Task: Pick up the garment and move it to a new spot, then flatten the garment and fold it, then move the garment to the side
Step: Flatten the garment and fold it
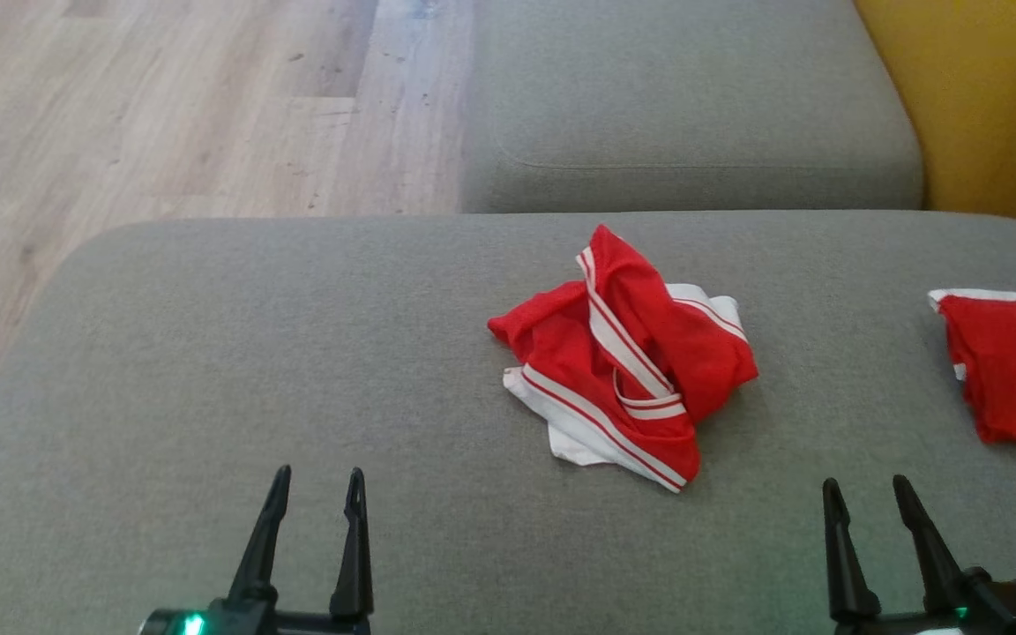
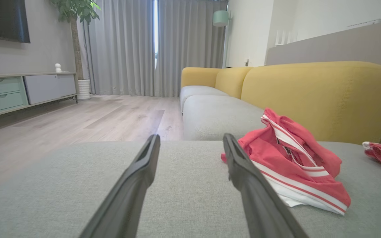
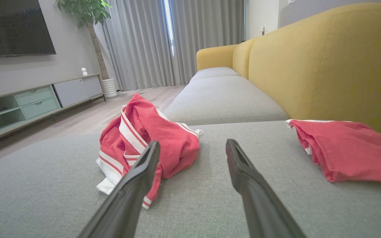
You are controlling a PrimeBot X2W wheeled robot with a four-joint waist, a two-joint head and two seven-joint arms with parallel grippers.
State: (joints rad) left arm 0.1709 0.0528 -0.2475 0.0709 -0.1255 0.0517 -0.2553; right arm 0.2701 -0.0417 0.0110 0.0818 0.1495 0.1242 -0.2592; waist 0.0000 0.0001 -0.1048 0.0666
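Red, white-striped garment lies crumpled mid seat cushion; looks soft and light (likely limp, will drape). Spread wide and holding nothing, left gripper and right gripper hover at the cushion's near edge. Best hold, I judge: raised top fold or striped hem.

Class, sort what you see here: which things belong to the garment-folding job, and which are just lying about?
Job: crumpled red garment; grey seat cushion under it; left end effector and right end effector, both open.
Lying about: second red garment at the right; potted plant; TV cabinet; lamp.
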